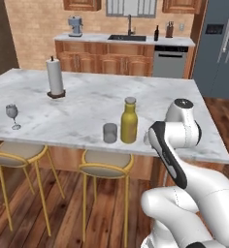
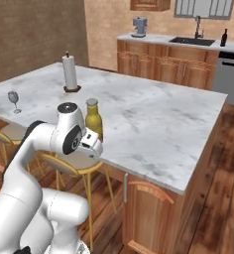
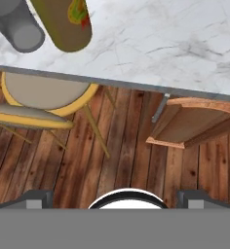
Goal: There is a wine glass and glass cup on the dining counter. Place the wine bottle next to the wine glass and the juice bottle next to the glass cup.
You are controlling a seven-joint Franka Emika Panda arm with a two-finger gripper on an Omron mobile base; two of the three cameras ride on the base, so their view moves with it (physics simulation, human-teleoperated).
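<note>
The tool (image 2: 95,144) is held wide open and empty at the bench (image 1: 87,104) edge; the wine bottle (image 1: 156,33) stands upright far beyond, beside the sink (image 1: 127,37).

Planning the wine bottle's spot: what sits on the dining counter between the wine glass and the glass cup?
Nothing: bare marble runs from the wine glass to the glass cup in the left base view.

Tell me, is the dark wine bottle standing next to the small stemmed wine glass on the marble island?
No, the dark wine bottle stands on the far counter beside the black sink, while the stemmed wine glass stands alone on the marble island.
</note>
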